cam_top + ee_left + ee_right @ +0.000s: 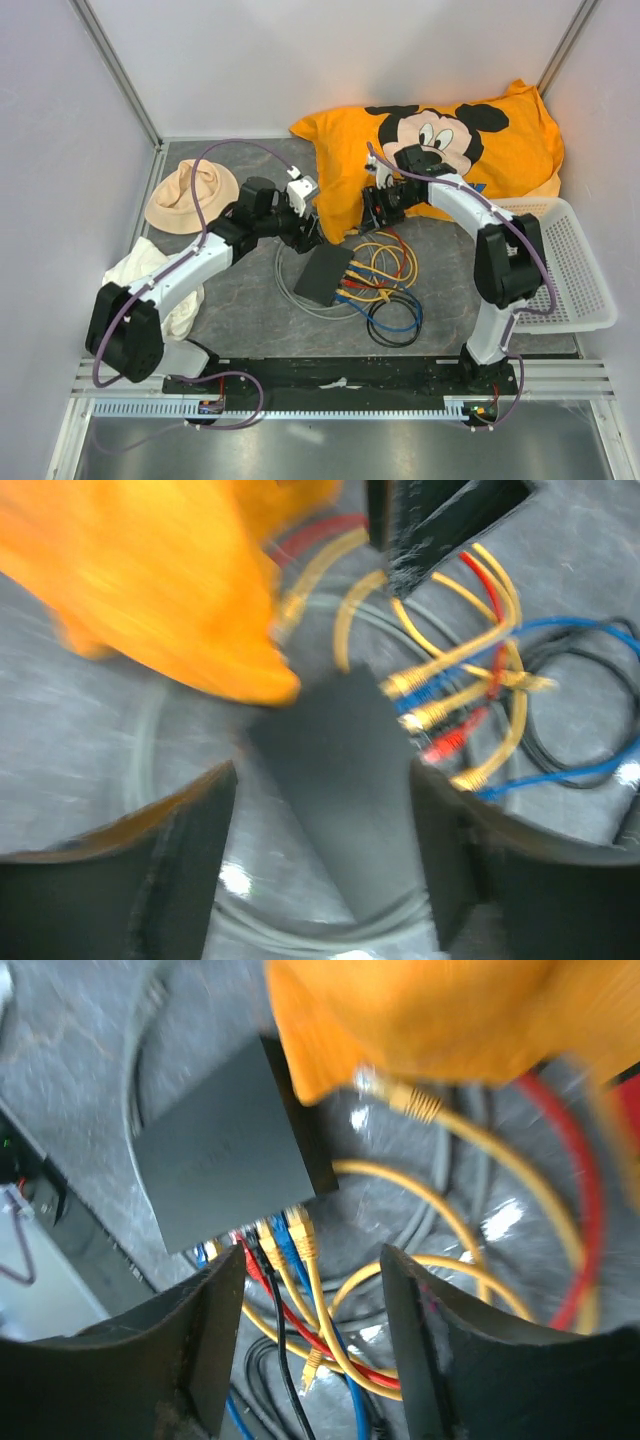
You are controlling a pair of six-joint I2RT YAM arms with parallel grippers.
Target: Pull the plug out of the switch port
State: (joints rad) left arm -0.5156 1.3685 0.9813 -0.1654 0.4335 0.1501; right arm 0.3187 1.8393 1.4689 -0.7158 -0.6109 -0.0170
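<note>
One switch (325,273) (cables (388,292) plugged), just beneath left gripper (309,237), right gripper (377,214) nearby

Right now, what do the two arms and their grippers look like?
The left arm and right arm have white links with bulky black joints, and a purple cable loops along each. The left gripper and right gripper are black, with broad dark fingers; a white block sits at the left wrist.

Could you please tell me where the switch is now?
In the top view the switch lies mid-table, below the orange pillow, with coloured cables plugged into its right side.
</note>
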